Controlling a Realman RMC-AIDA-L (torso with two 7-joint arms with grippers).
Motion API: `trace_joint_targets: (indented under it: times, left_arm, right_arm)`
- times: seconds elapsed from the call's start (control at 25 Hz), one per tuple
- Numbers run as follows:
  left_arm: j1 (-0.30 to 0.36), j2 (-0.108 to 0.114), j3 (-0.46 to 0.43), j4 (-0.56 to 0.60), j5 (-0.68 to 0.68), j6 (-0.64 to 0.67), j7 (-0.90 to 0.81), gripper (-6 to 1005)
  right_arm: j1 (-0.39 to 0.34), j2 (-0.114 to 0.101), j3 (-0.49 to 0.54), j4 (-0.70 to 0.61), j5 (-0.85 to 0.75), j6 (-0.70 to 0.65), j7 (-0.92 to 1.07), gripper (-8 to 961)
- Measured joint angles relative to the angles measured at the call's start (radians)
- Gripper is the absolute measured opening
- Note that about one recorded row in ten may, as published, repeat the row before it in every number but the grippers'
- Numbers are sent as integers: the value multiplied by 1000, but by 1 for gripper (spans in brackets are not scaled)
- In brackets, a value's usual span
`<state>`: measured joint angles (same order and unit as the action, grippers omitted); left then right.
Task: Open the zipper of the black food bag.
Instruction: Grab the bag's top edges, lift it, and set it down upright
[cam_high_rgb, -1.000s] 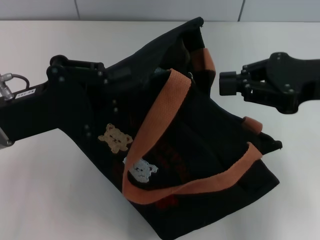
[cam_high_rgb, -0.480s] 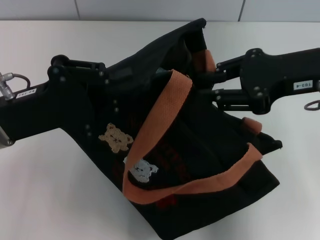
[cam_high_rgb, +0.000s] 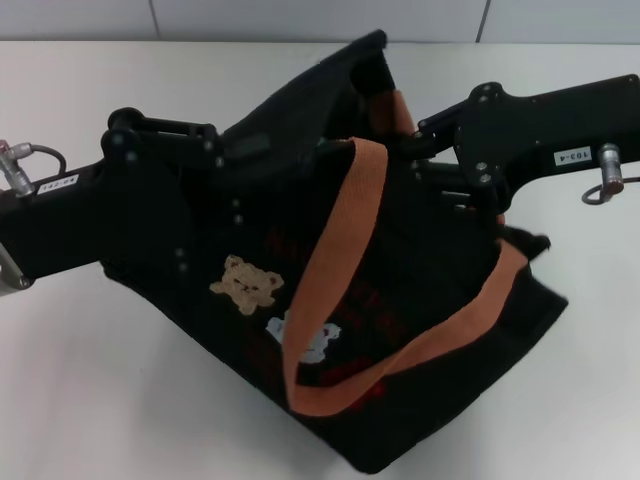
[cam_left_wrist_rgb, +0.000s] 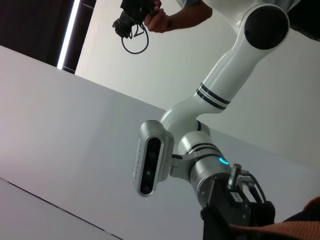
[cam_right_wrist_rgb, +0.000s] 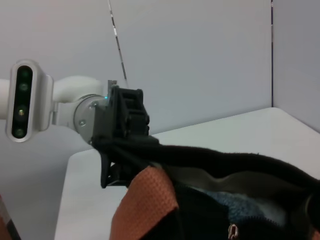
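Note:
The black food bag (cam_high_rgb: 420, 300) lies tilted and lifted on the white table, with bear patches and an orange-brown handle (cam_high_rgb: 340, 230) across its front. My left gripper (cam_high_rgb: 225, 150) is shut on the bag's upper left rim; the right wrist view shows the left gripper (cam_right_wrist_rgb: 125, 135) clamped on that edge. My right gripper (cam_high_rgb: 415, 155) has reached the top of the bag from the right, its tip hidden behind the handle and fabric. A small silver pull (cam_right_wrist_rgb: 232, 231) shows inside the gaping top, beside pale lining. In the head view the zipper is lost in the folds.
The white table (cam_high_rgb: 90, 400) stretches around the bag, with a tiled wall behind it. In the left wrist view, a person's hand (cam_left_wrist_rgb: 160, 17) holds a black device with a cable above the right arm (cam_left_wrist_rgb: 225, 195).
My right gripper moved left from clear of the bag onto its top edge. The bag shifted, with its top corner swinging left and its lower part sagging right.

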<state>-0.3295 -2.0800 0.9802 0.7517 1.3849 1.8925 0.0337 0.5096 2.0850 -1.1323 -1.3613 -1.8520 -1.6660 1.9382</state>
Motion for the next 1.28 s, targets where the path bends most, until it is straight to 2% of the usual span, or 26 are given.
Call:
trace_joint_targets:
  times: [0.08,0.28,0.52,0.8,1.28]
  left_arm:
    - [0,0,3,0,0,0,0,125]
    - [0,0,6,1,0,0,0,125]
    - [-2,0,6,3,0,0,0,125]
    - [-2,0,6,9,0,1,-2,125]
    - [-2,0,6,11,0,1,-13,125]
  right_arm:
    - [0,0,0,-4,0,2,0,303]
    - [-5,0,-23,-22,-1,27,-3,105]
    - [-28,2,-47,-59,-1,53,-7,0]
    - [-67,-2,-46,-143,-2,37,-35,33]
    - [-56,-5,-44,-227,-39,1,-68,90]
